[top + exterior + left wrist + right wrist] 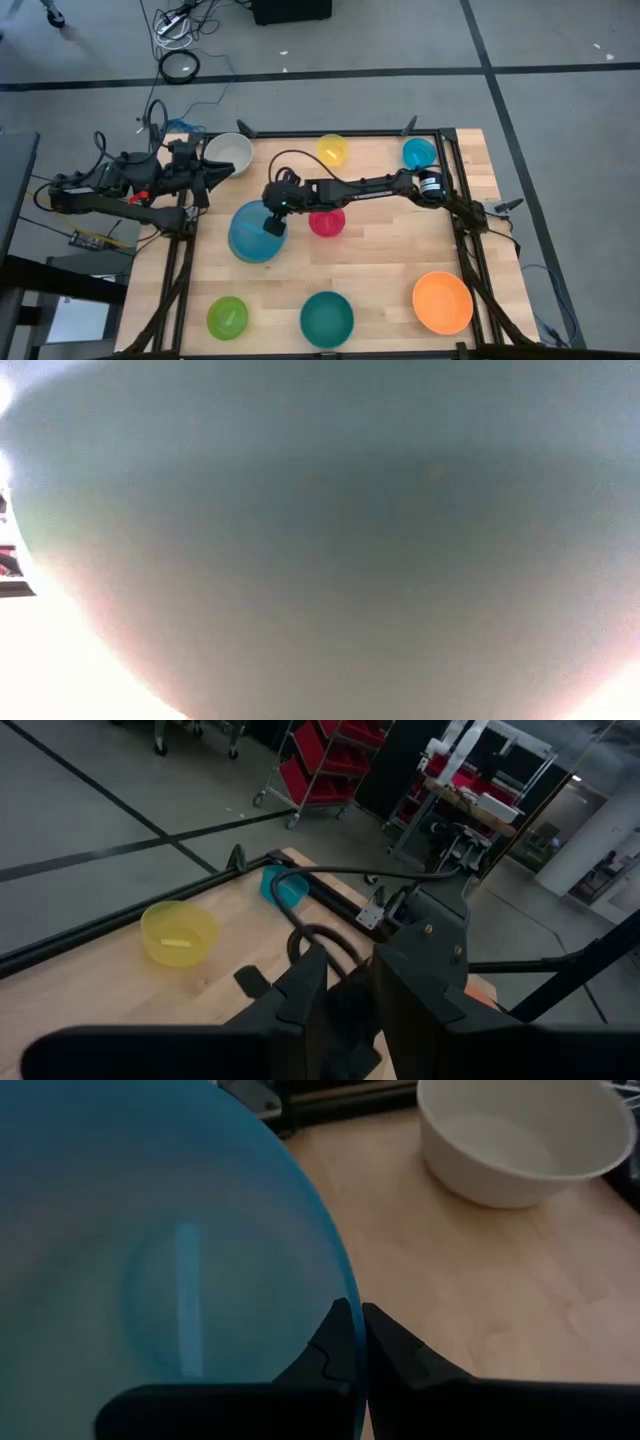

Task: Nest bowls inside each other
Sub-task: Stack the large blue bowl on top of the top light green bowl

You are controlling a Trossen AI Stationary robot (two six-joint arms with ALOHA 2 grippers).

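A big blue bowl (250, 235) hangs over the table's left middle, and my right gripper (273, 225) is shut on its rim. The arm reaches to it across the table from the right. A small pink-red bowl (327, 222) sits just right of it. A white bowl (228, 152), a yellow bowl (333, 150) and a cyan bowl (419, 153) stand along the far edge. Lime green (227, 317), teal (327, 319) and orange (442, 302) bowls stand along the near edge. My left gripper (205, 180) waits open at the left edge, beside the white bowl. My right gripper pinches the blue bowl's rim (348, 1305) on the side toward the table's far edge. One finger (325, 1345) is inside the bowl and the other outside. The fingers slant down from the table's right. The bowl stays mouth up; it is off the table.
The table's dark frame rails (180, 250) run along its left and right edges. The teal bowl (320, 510) fills the low view and hides everything behind it. Bare wood (380, 260) lies between the pink-red and orange bowls.
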